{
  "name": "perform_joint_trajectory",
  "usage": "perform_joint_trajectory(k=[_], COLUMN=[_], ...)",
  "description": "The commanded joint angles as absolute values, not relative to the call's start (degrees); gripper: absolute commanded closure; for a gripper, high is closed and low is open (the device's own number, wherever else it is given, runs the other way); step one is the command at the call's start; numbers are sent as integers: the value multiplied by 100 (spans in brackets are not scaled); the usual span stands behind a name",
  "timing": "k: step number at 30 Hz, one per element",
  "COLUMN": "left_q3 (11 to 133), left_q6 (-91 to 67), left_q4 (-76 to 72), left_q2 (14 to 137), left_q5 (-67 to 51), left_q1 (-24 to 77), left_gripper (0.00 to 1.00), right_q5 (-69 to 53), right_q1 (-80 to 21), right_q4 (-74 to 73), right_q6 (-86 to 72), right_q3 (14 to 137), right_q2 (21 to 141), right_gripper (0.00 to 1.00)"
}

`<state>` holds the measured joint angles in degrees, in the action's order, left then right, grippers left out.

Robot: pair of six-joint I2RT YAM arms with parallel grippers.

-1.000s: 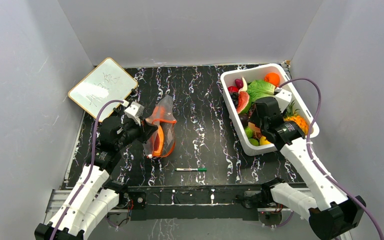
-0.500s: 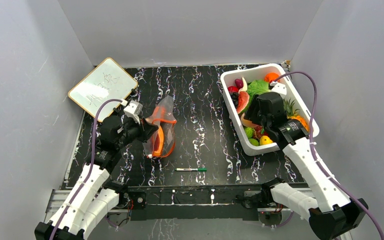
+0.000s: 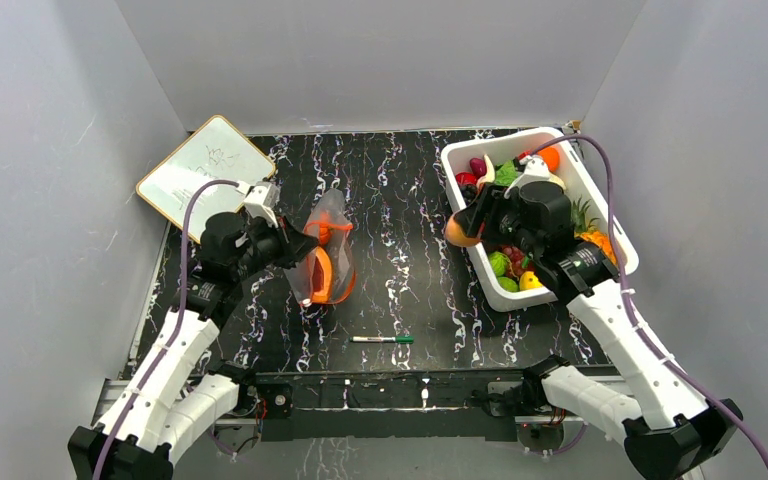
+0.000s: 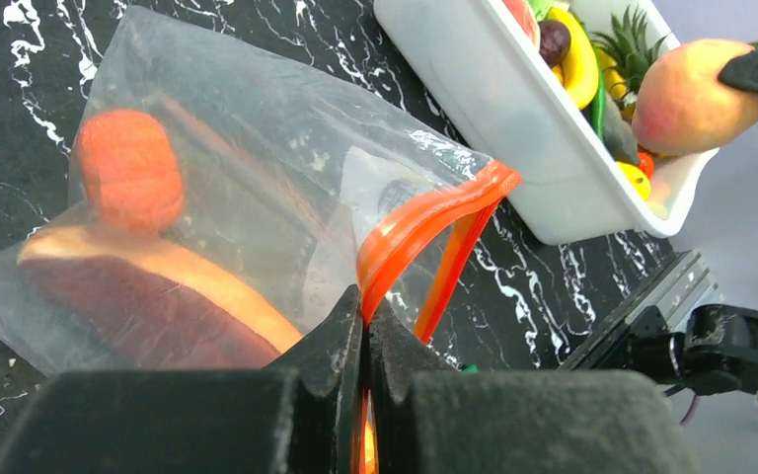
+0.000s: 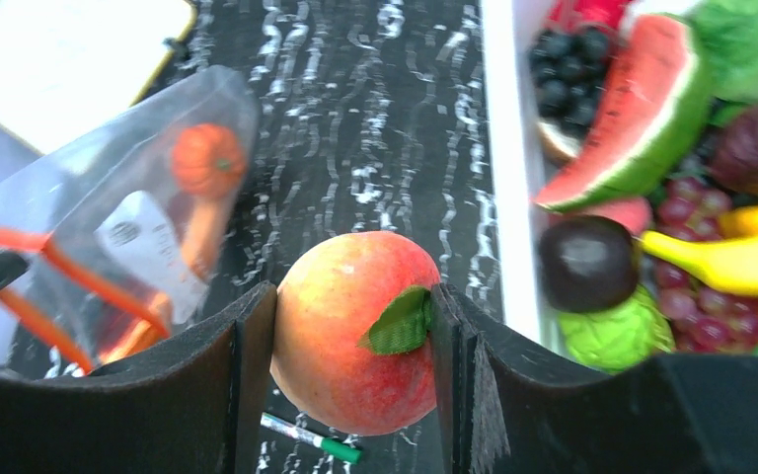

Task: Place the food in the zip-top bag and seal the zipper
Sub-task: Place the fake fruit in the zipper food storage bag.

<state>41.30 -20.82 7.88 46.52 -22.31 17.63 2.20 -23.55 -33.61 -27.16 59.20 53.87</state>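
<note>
Fingers [image 5: 249,380] of the right gripper [image 5: 353,298] press the peach [image 5: 341,341] from both sides.

— Taking the tub [image 3: 505,298] as the mark, what is where?
— A heap of food [image 3: 508,266] lies in it. A peach [image 3: 460,232] hangs just outside its left wall, above the table [image 3: 400,200], between the right gripper's [image 5: 353,336] fingers.
— And further left?
— The zip-top bag [image 3: 322,255] lies well left of the tub, with a round piece [image 4: 130,168] and a slice [image 4: 148,306] inside. The board [image 3: 203,172] sits beyond the bag, further left and further back. The pen [image 3: 382,340] lies left of the tub, nearer the arms.
</note>
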Motion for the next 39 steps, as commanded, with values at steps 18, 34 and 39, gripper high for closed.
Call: perform_joint_trajectory(k=[18, 34, 39], left_q3=[4843, 5123, 5111], left_q6=[-3264, -3447, -3530], left_q4=[629, 894, 973], left_q2=[4920, 4690, 4578], left_q5=[-2600, -3060, -2856], left_q1=[1773, 1774, 1774], left_gripper=[100, 100, 100], right_q5=[356, 1541, 1754], right_q1=[-5619, -6466, -6469], right_q4=[208, 1387, 1533], right_q6=[-2022, -1058, -987], right_q3=[5450, 5531, 5439], right_q2=[5929, 7266, 7468], right_gripper=[71, 72, 63])
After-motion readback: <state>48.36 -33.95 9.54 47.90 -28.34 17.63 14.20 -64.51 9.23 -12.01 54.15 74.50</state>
